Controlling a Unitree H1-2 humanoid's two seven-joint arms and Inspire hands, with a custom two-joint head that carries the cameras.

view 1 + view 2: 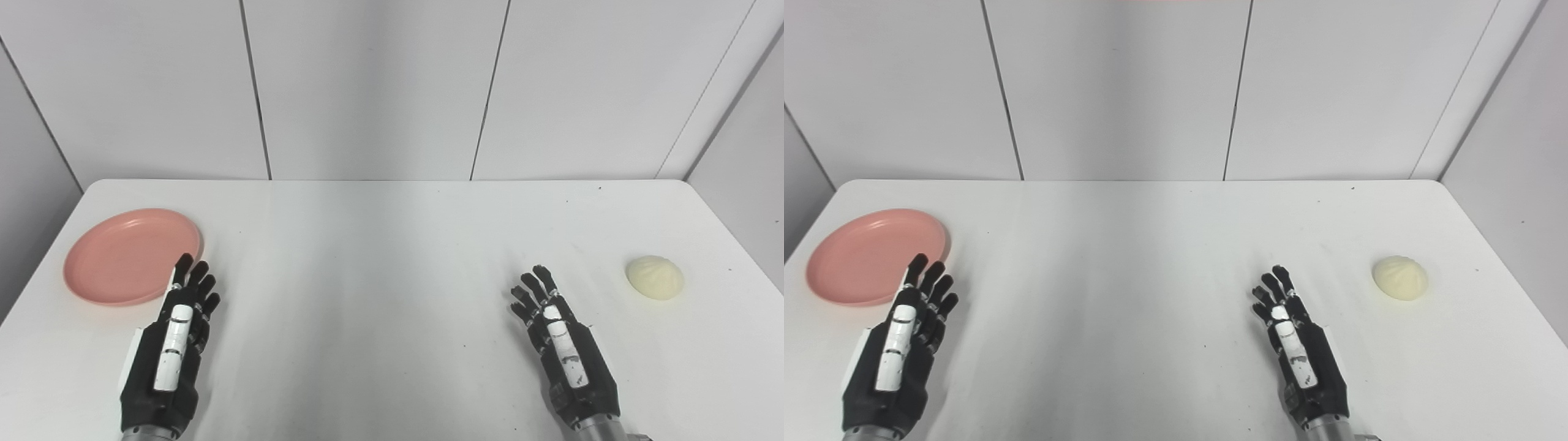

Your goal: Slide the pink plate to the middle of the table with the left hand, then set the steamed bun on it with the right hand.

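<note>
Both hands empty, fingers spread: left hand fingertips at pink plate rim near left edge; right hand apart from round bun near right edge.

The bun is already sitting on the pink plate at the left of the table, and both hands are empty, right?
Not quite. The bun lies on the bare table at the right, far from the pink plate, as the left eye view shows. The plate is at the left, and the left hand and right hand are empty.
</note>
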